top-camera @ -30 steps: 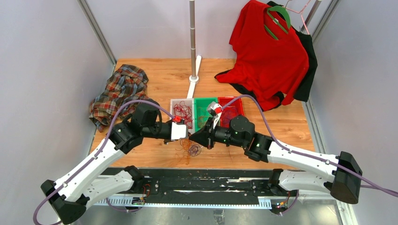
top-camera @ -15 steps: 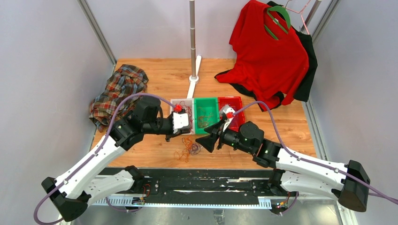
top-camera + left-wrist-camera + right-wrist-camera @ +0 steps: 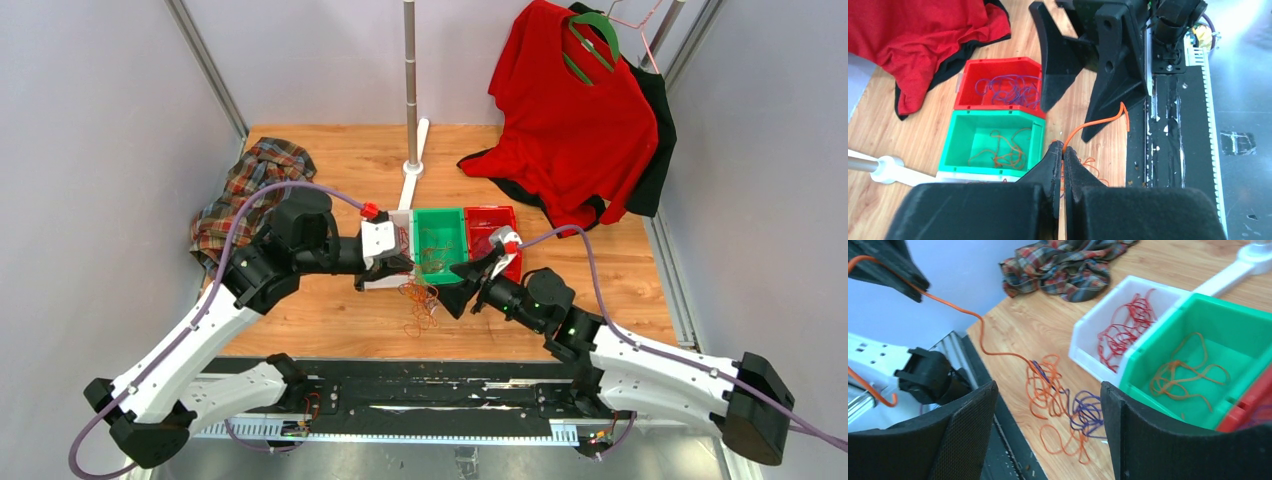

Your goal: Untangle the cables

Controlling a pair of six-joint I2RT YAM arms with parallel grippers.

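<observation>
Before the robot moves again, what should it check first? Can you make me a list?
1. Left gripper shut on the orange cable: ok.
2. Right gripper open and holding nothing: ok.
3. Orange cable pulled free of the pile: not ok, its lower end runs into the orange and purple tangle.
4. Whether it is knotted around a purple cable there: cannot tell.
5. Green bin has room for more orange cables: ok, only a few lie inside.
</observation>
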